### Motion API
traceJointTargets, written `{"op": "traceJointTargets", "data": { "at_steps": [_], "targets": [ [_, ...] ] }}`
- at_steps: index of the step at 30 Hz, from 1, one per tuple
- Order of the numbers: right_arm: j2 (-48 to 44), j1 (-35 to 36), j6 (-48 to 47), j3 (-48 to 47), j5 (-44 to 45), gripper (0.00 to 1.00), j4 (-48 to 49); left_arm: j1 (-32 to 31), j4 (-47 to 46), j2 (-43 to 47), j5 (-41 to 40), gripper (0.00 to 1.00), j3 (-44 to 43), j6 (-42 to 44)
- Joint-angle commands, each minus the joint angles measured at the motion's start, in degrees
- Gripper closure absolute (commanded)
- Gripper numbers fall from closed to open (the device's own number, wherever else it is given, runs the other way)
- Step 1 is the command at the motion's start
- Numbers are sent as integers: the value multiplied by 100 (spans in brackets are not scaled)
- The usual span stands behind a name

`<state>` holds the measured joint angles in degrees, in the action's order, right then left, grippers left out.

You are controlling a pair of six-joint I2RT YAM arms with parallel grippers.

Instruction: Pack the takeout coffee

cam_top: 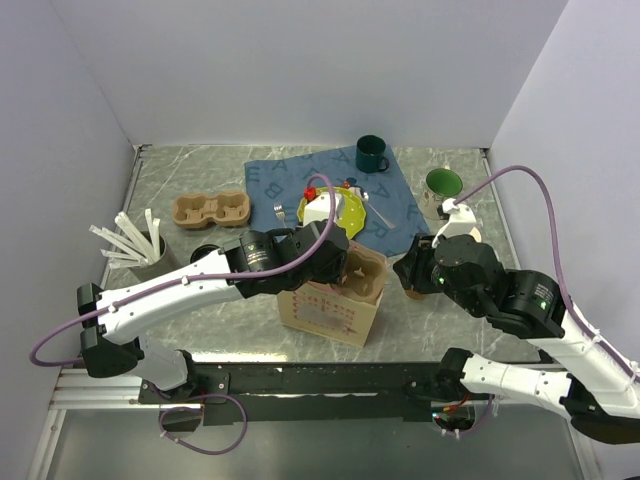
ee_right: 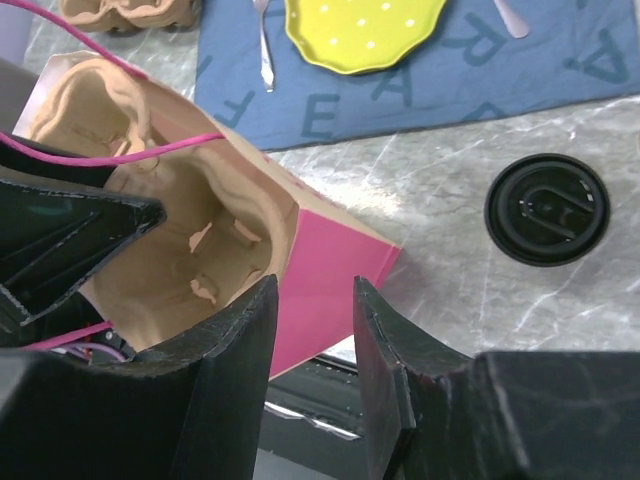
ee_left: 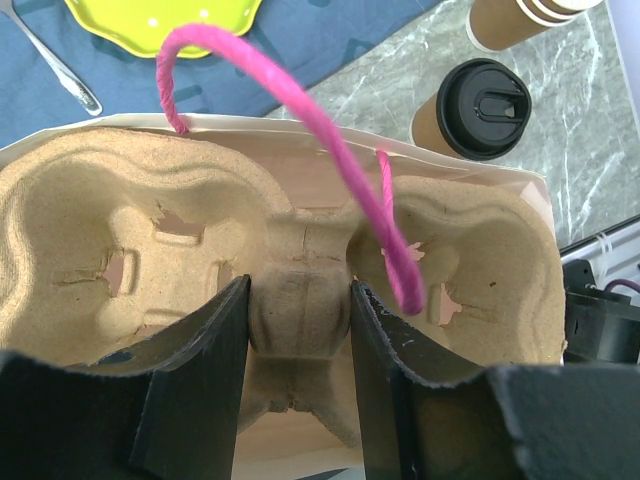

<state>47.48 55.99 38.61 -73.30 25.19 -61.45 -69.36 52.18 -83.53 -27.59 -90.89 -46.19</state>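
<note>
**Top external view: cup carrier [cam_top: 365,272] gripped inside pink bag [cam_top: 325,315]**

The left arm [cam_top: 180,285] lies stretched rightward over the bench [cam_top: 200,330], wrist bent down into the pink bag. The left tool [ee_left: 300,300] is clamped on the cup carrier's middle ridge. The right arm [cam_top: 520,300] is folded at the elbow, wrist angled toward the bag's right wall. The right tool [ee_right: 315,290] hangs there with jaws apart, holding nothing. The takeout coffee [ee_right: 547,208] stands lidded on the bench, near the bag's right side.

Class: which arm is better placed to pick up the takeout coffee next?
Right. The right end effector is open, with the takeout coffee on the table beside it; the left end effector is shut on the cup carrier in the bag.
</note>
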Motion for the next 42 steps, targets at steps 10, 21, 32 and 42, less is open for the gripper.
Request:
{"op": "traceJointTargets", "data": {
  "at_steps": [10, 21, 32, 42],
  "targets": [
    [217, -26, 235, 123, -418, 61, 432, -33, 319, -252, -185, 89, -87, -179],
    [209, -35, 305, 193, -366, 62, 432, -25, 327, -252, -229, 88, 247, -320],
    [428, -35, 551, -52, 108, 66, 117, -25, 363, -173, -282, 89, 546, -451],
    [718, -44, 472, -273, 364, 65, 28, -7, 433, -155, -413, 90, 529, -584]
  ]
}}
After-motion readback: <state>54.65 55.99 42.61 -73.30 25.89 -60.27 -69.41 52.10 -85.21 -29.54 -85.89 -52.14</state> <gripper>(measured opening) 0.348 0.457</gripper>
